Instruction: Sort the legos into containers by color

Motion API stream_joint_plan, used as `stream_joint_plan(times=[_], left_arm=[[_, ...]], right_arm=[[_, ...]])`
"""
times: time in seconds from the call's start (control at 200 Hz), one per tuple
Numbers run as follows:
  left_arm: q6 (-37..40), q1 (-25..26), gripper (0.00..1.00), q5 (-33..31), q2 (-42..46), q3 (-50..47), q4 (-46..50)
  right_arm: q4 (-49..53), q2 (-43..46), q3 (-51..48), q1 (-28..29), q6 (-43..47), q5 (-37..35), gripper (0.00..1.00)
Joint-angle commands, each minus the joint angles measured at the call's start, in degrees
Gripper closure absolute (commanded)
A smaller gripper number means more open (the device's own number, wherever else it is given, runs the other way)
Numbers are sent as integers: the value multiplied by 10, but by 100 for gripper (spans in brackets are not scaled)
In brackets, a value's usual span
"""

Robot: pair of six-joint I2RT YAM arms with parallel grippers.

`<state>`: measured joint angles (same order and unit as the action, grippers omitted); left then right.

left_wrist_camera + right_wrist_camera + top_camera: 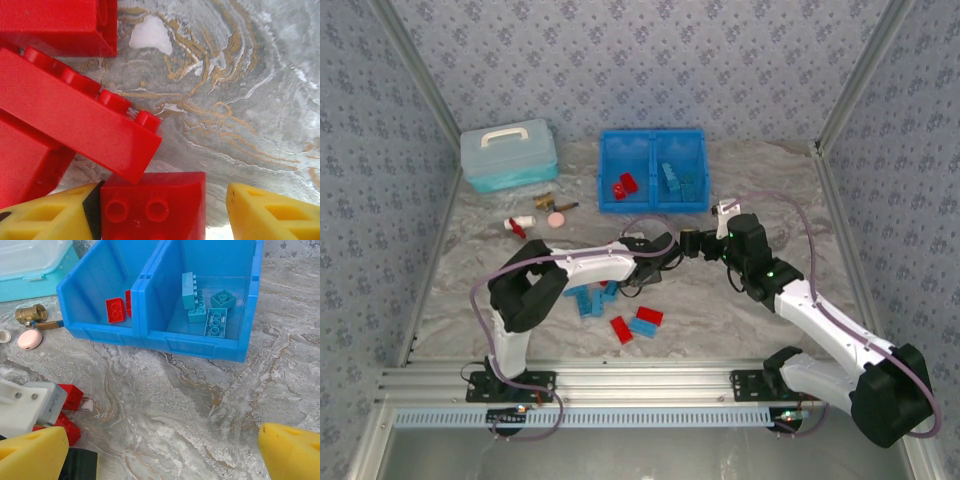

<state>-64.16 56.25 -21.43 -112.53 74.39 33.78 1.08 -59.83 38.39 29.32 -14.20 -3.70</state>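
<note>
The left end effector (160, 212) is open, low over the desk (240, 100); a small red brick (152, 202) sits between its yellow fingers (45, 215), touching one and apart from the other, and bigger red legos (75, 120) lie just beside it. The right end effector (165, 450) is wide open and holds nothing, in front of the blue bin (200, 347). The left compartment (95, 295) of the bin has red bricks (115, 309), the right compartment (170, 300) has light blue legos (207, 315), and loose legos (649, 316) lie on the desk near the arms.
</note>
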Motion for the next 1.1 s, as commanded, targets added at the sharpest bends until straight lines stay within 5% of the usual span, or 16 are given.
stream_joint_plan(times=[0.0, 0.41, 0.685, 1.094], left_arm=[[-8, 0, 35, 13, -24, 3, -1], [15, 2, 60, -3, 12, 40, 30], [111, -21, 60, -84, 49, 152, 71], [263, -156, 59, -123, -53, 406, 57]], right_arm=[[-3, 5, -2, 6, -8, 13, 0], [1, 17, -4, 9, -11, 0, 0], [7, 29, -4, 10, -9, -4, 0], [10, 41, -5, 11, -8, -7, 0]])
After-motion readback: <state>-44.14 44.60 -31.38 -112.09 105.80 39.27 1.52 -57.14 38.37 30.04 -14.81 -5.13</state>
